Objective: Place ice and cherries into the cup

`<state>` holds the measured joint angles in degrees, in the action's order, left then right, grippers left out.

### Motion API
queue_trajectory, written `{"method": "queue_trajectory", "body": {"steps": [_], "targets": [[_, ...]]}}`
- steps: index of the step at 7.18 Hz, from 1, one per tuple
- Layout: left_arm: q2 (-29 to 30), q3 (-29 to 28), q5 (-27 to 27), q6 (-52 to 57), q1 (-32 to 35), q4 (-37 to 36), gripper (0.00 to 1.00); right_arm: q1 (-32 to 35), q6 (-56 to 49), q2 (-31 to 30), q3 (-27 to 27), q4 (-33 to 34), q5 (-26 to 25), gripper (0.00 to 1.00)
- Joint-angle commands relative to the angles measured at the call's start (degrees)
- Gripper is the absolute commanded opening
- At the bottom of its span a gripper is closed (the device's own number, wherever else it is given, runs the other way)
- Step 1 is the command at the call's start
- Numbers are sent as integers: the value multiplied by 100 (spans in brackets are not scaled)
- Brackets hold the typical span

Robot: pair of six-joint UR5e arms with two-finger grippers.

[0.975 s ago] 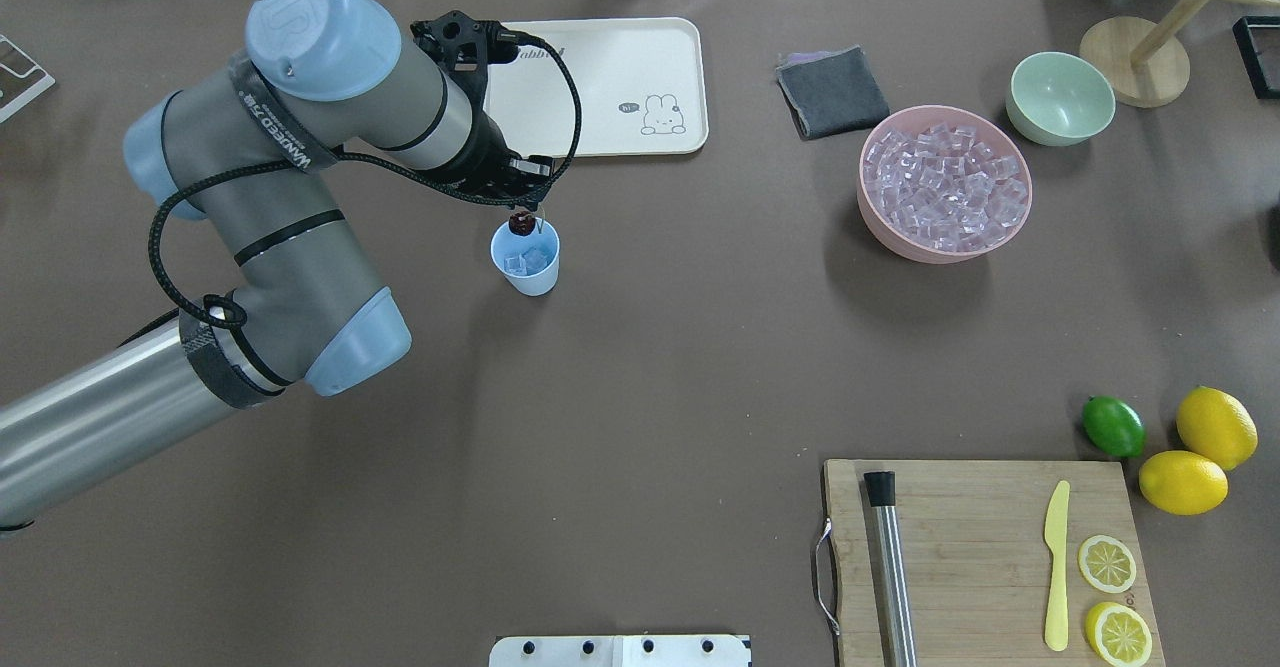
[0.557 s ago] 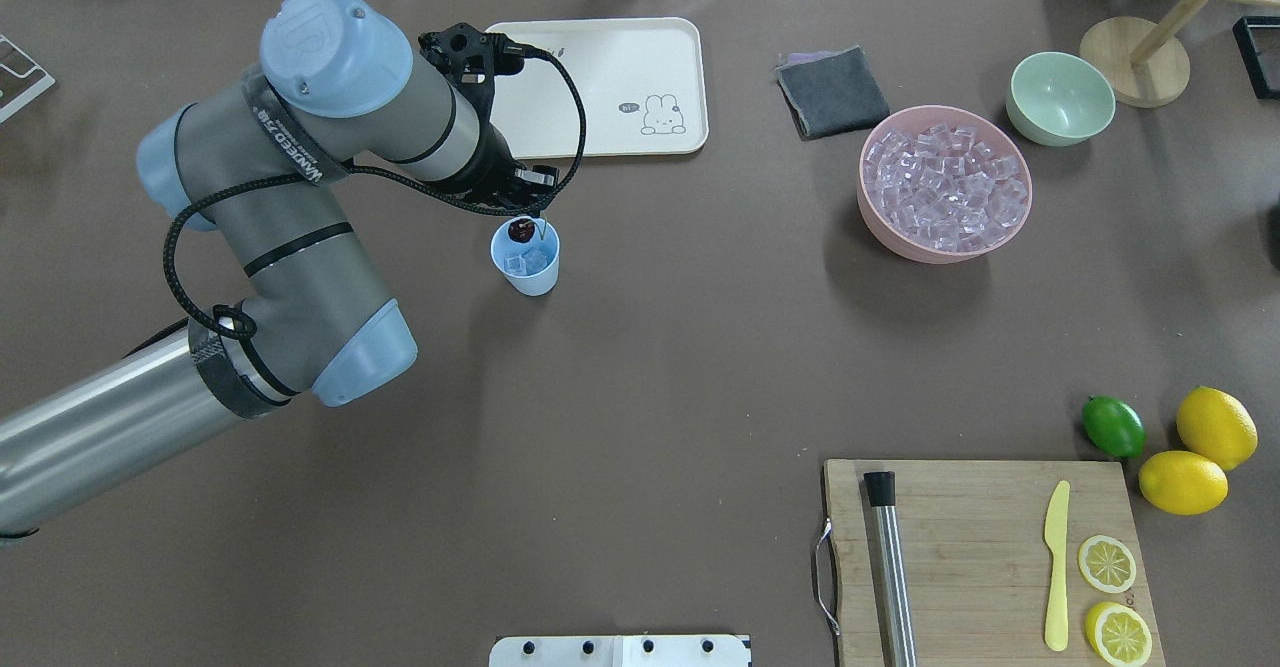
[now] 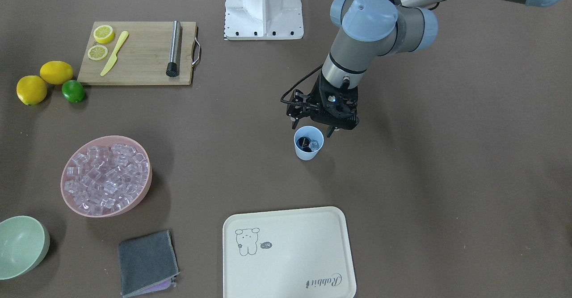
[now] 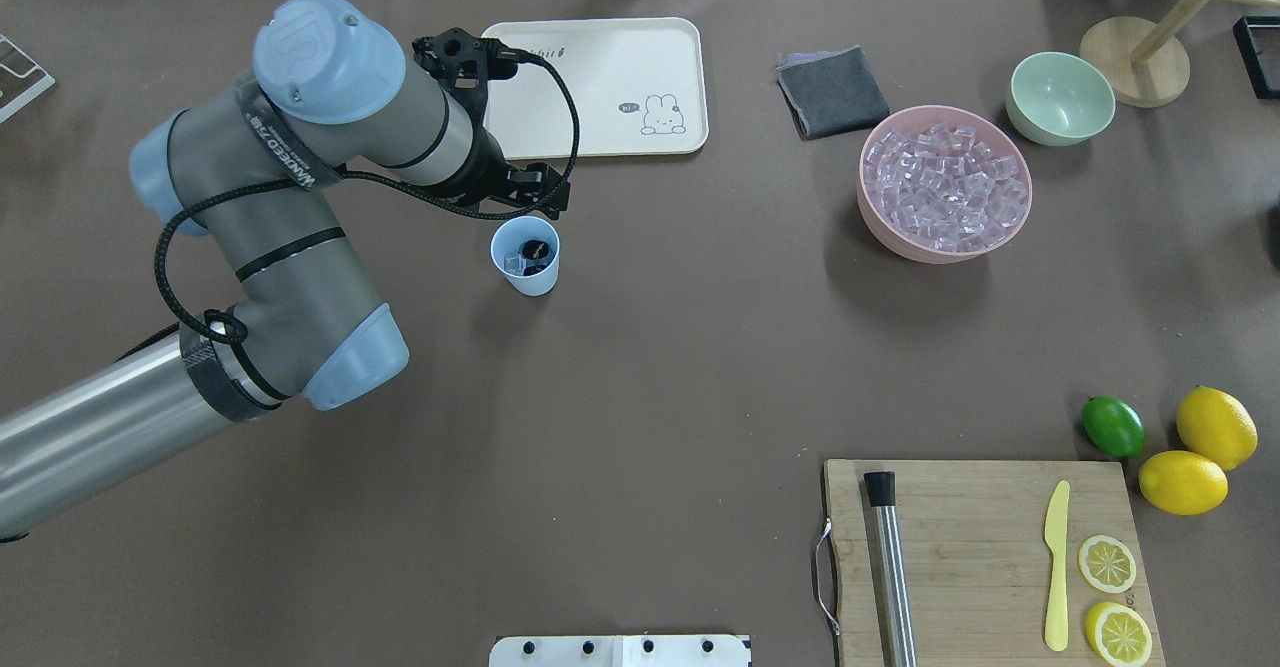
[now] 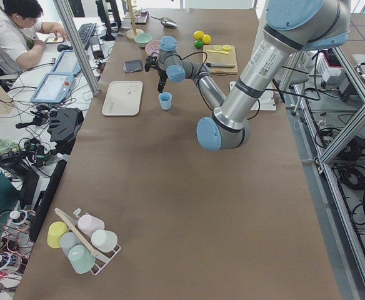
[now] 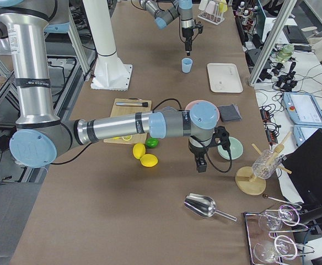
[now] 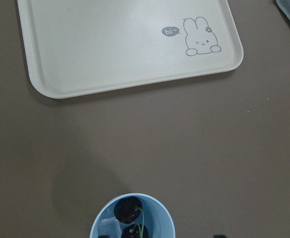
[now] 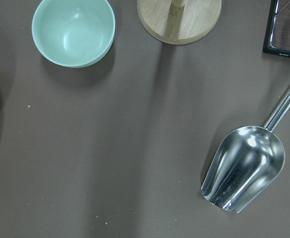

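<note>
The light-blue cup point(image 4: 527, 275) stands left of the table's middle; it also shows in the front view point(image 3: 308, 153) and the left wrist view point(image 7: 161, 224). The dark cherries point(image 4: 536, 247) point(image 3: 304, 140) point(image 7: 127, 210) lie inside it on a few ice cubes point(image 4: 514, 265) point(image 3: 315, 144). My left gripper point(image 4: 538, 202) point(image 3: 313, 126) hangs just above the cup's far rim, open and empty. More ice point(image 4: 945, 187) fills the pink bowl point(image 4: 890, 232). My right gripper point(image 6: 198, 164) shows only in the exterior right view, near the green bowl; I cannot tell whether it is open.
A cream tray point(image 4: 600, 87) lies behind the cup. A grey cloth point(image 4: 832, 92) and a green bowl point(image 4: 1060, 97) sit near the pink bowl. A cutting board point(image 4: 970, 547), a lime point(image 4: 1113, 426) and lemons are at the front right. A metal scoop point(image 8: 244, 168) lies below my right wrist.
The cherries hung from my left gripper above the cup; now they lie inside the cup and the gripper has opened and shifted slightly.
</note>
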<state>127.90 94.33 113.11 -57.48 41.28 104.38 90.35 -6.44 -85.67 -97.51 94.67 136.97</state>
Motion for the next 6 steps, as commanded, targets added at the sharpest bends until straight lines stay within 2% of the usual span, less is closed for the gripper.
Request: {"method": "queue_trajectory", "body": {"steps": [1, 3, 4, 6], "targets": [[-570, 129, 454, 584, 754, -23, 97, 0, -7, 32, 30, -1, -47, 99], [-1954, 646, 1324, 2266, 2253, -67, 97, 0, -7, 42, -101, -1, 31, 99], [-2292, 422, 1841, 3181, 2940, -85, 97, 0, -7, 24, -137, -1, 23, 99], [-2724, -289, 2151, 4836, 3814, -68, 97, -9, -50, 15, -146, -18, 5, 99]]}}
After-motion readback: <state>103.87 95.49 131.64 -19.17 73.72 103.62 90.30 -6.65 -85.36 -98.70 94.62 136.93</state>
